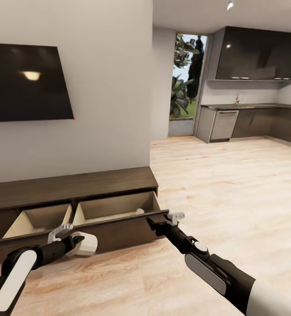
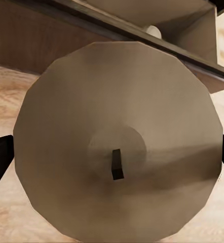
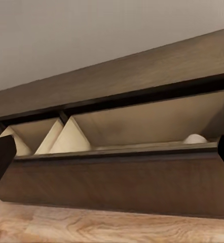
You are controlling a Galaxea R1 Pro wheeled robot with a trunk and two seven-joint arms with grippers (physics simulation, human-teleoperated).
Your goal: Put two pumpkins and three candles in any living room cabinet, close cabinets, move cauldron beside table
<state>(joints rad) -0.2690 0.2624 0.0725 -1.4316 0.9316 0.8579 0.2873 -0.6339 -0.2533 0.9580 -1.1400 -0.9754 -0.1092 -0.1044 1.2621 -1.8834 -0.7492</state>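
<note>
Beige candle (image 2: 117,142) sat pinched in the left gripper (image 1: 77,242); the wrist view showed its wick; right gripper (image 1: 160,219) spread.

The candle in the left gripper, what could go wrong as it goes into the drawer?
The candle sits below the open drawer's front edge, so it may knock that edge on the way up. A pale object already lies inside and could be struck. The right gripper hangs close to the drawer corner.

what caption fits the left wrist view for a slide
Left hand holding a candle wick-end toward the camera, in front of the open TV cabinet drawer.
</note>
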